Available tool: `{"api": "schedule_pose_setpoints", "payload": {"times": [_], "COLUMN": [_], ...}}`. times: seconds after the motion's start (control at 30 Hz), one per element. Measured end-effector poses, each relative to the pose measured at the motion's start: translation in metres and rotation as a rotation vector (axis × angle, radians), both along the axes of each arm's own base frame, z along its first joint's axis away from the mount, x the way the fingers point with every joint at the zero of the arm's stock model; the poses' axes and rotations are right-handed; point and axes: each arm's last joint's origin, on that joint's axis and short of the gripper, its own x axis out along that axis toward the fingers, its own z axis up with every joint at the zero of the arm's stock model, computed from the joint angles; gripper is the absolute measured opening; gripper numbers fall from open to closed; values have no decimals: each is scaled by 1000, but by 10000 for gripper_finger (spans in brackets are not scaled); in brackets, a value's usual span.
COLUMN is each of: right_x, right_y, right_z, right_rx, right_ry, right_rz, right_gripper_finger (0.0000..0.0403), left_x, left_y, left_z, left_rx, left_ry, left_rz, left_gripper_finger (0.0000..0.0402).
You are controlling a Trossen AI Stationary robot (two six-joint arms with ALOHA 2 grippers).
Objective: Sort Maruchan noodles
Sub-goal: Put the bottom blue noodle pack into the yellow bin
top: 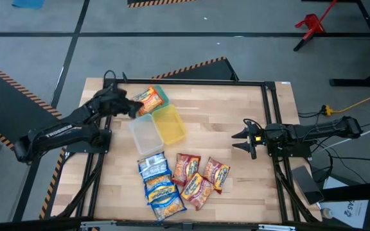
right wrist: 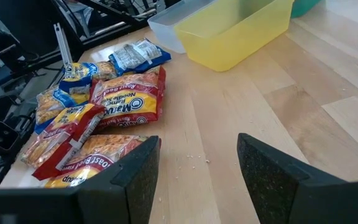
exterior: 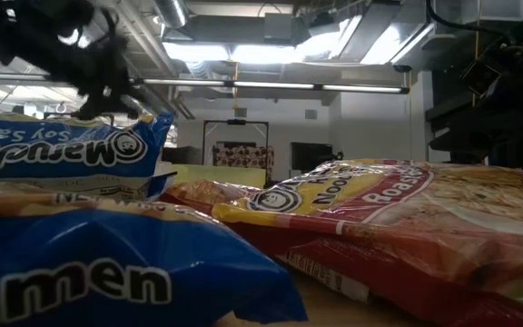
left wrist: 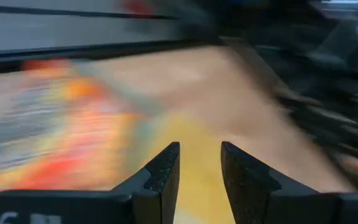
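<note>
An orange Maruchan noodles packet (top: 149, 99) lies on the green container (top: 163, 95) at the far left. My left gripper (top: 134, 107) hovers at that packet's left edge, open, with nothing between its fingers (left wrist: 166, 168). Blue-and-white packets (top: 157, 183) and red-brown packets (top: 202, 176) lie flat in two clusters near the front edge, partly overlapping. My right gripper (top: 238, 142) waits open at the table's right, its fingers (right wrist: 135, 174) facing the red-brown cluster (right wrist: 126, 99).
A clear container (top: 144, 134) and a yellow container (top: 170, 125) stand side by side in the table's middle, both with nothing inside. A black frame (top: 270, 115) runs along the table's edges. Bare wood lies between the containers and my right gripper.
</note>
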Motion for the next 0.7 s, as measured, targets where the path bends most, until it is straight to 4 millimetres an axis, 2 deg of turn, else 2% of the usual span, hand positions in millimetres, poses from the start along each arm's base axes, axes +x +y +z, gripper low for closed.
{"api": "schedule_pose_setpoints", "payload": {"times": [0.13,0.33,0.57,0.7], "right_x": [0,0,0,1], "right_y": [0,-1,-3,-3], "right_z": [0,0,1,2], "right_rx": [-1,-8,-53,-65], "right_ry": [0,-3,-16,-20], "right_rz": [-1,-19,-81,-101], "right_gripper_finger": [207,207,207,207], "left_x": [14,30,50,62], "left_y": [-26,-72,-132,-167], "left_z": [11,22,8,-3], "left_rx": [-2,66,100,129], "left_ry": [-125,-232,-186,-154], "left_rz": [-266,-452,-567,-574], "left_gripper_finger": [108,108,108,108]}}
